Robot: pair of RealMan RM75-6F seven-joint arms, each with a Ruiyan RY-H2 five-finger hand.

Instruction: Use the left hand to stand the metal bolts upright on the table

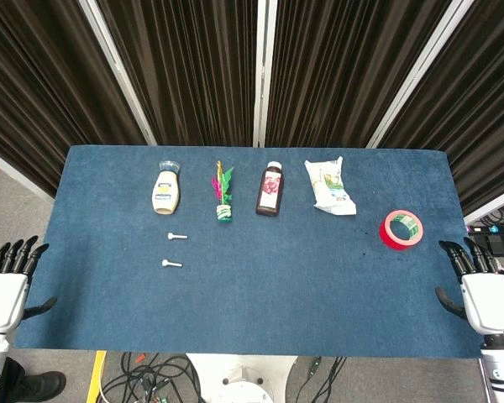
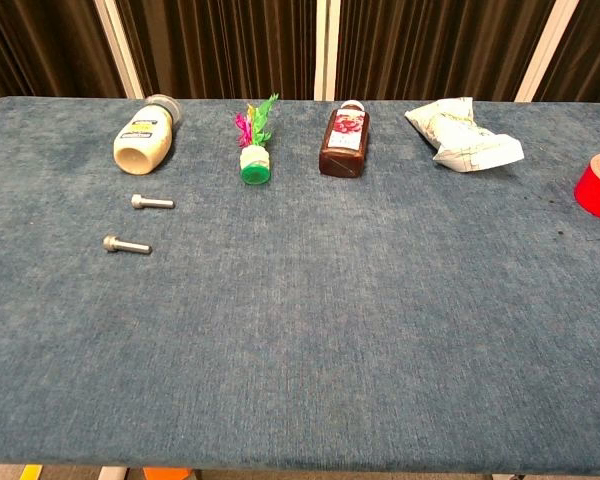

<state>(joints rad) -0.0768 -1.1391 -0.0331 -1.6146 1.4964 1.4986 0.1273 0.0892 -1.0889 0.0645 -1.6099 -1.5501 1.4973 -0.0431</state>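
Two metal bolts lie flat on the blue table (image 1: 277, 277). The farther bolt (image 1: 177, 237) (image 2: 152, 202) and the nearer bolt (image 1: 171, 264) (image 2: 126, 244) both point their heads to the left. My left hand (image 1: 7, 285) hangs off the table's left edge, fingers apart and holding nothing, well left of the bolts. Beyond the right edge my right hand (image 1: 480, 290) is likewise open and empty. Neither hand shows in the chest view.
Along the back lie a cream bottle (image 1: 165, 190), a green-based feather shuttlecock (image 1: 223, 197), a dark brown bottle (image 1: 270, 190) and a white packet (image 1: 330, 185). A red tape roll (image 1: 401, 229) sits at the right.
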